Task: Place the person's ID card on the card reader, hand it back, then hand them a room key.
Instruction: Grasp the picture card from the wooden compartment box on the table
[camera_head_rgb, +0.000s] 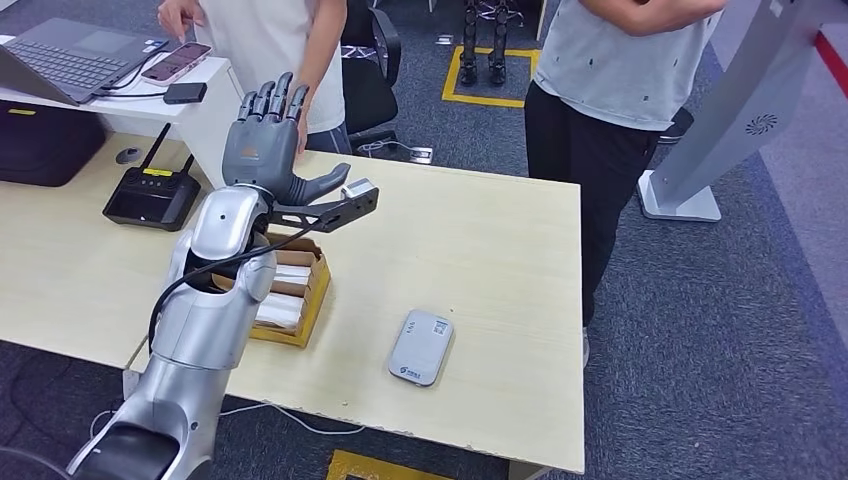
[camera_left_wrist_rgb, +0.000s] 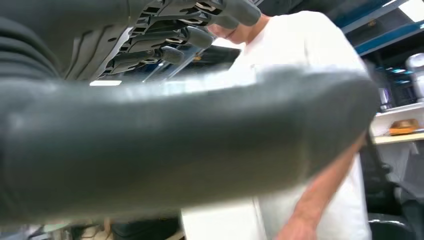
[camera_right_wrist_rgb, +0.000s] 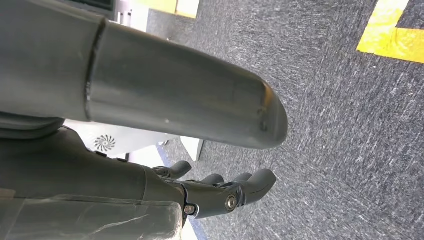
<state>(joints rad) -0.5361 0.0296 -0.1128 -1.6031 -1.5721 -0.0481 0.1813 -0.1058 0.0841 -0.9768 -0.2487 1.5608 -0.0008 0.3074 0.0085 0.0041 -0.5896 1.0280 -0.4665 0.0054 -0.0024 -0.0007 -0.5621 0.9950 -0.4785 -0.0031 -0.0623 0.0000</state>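
Left hand (camera_head_rgb: 268, 140) raised above the table, fingers extended and apart, grasping nothing.

The left hand stands upright, thumb out to the side, in front of a person in a white shirt (camera_head_rgb: 275, 45) at the far edge of the table (camera_head_rgb: 500, 250). The card reader (camera_head_rgb: 421, 346), a flat grey unit, lies near the table's front edge, well apart from the cardboard box (camera_head_rgb: 290, 290) of white cards beside the forearm. Bare tabletop extends from the reader to the right edge, where a second person in a grey shirt (camera_head_rgb: 620, 60) stands. A black router (camera_head_rgb: 152, 195) sits near the left rear. The right hand (camera_right_wrist_rgb: 220, 192) hangs over grey carpet, fingers slightly curled, grasping nothing. The ID card cannot be located.
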